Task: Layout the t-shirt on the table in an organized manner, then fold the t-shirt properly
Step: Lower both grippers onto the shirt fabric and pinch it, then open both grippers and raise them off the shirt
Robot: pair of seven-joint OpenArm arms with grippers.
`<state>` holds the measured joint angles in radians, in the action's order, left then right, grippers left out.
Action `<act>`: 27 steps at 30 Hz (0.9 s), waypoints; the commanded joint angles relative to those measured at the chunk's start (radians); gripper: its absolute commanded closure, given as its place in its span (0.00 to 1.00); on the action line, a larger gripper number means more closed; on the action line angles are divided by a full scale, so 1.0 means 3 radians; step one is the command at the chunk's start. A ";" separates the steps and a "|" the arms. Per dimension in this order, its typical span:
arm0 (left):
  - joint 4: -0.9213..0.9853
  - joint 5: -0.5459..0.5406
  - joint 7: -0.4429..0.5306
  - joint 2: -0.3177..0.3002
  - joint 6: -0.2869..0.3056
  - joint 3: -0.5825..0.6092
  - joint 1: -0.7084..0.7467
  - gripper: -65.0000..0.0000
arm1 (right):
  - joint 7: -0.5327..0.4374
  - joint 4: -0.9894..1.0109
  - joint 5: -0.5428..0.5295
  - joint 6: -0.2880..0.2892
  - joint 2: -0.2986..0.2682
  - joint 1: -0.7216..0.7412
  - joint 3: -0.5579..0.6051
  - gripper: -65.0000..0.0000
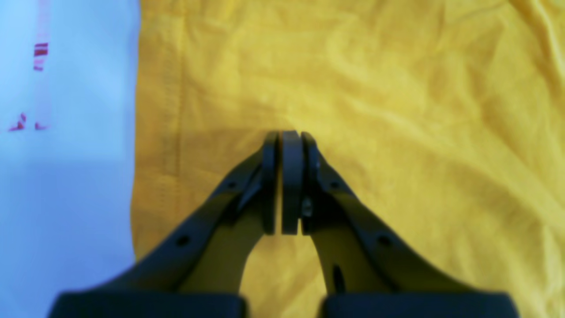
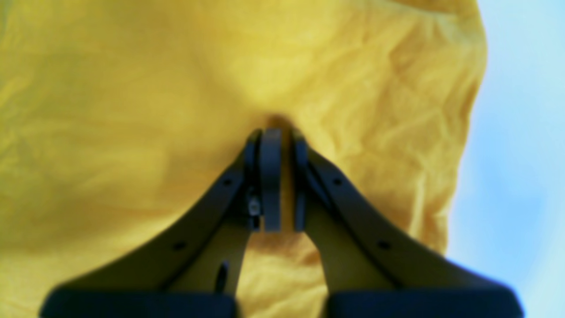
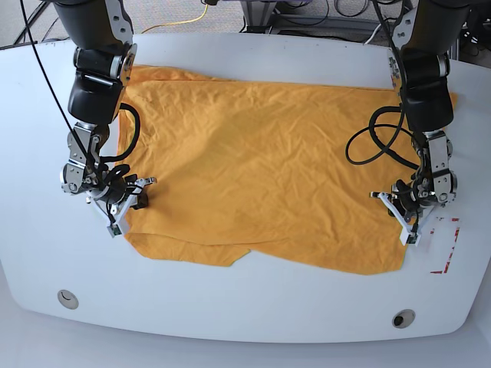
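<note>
While both arms sit low at the side edges of the cloth, I read the moment like this:

Garment: the t-shirt (image 3: 261,169) lies spread and wrinkled across the middle of the table (image 3: 253,322), its near hem uneven, with a notch toward 6 o'clock.

Risk, left side: if I lift or drag from here, I judge the left gripper (image 1: 289,134) may come away with nothing. Its jaws are pressed together over the fabric, close to the stitched side seam, and I can make out no cloth between them.

Risk, right side: the right gripper (image 2: 276,132) stands almost shut, a thin fold of yellow showing between its jaws. I judge that bite shallow; a quick pull toward 9 o'clock could slip it out.

Risk, both: uneven pulling would skew the shirt and bunch the wrinkles rather than flatten them.

Left pincer: closed, tips down on the shirt at about 3 o'clock in the base view, near the red tape marks (image 3: 447,249).

Right pincer: nearly closed, tips over the shirt, inward of its edge, at about 9 o'clock in the base view.
</note>
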<state>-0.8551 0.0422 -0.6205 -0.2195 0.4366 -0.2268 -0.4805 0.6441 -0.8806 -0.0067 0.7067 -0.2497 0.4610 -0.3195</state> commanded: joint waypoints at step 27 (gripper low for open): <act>-0.1433 -0.0056 -0.0507 0.0069 0.0020 0.0175 -0.0140 1.00 | 0.0822 -0.1005 -0.0195 -0.0029 -0.0224 0.0348 -0.0032 0.49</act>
<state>-1.2083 0.0299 -0.7597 -0.1890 0.4419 -0.1722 -0.5163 0.8616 -1.0657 -0.0147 0.6949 -0.3016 0.5728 -0.3260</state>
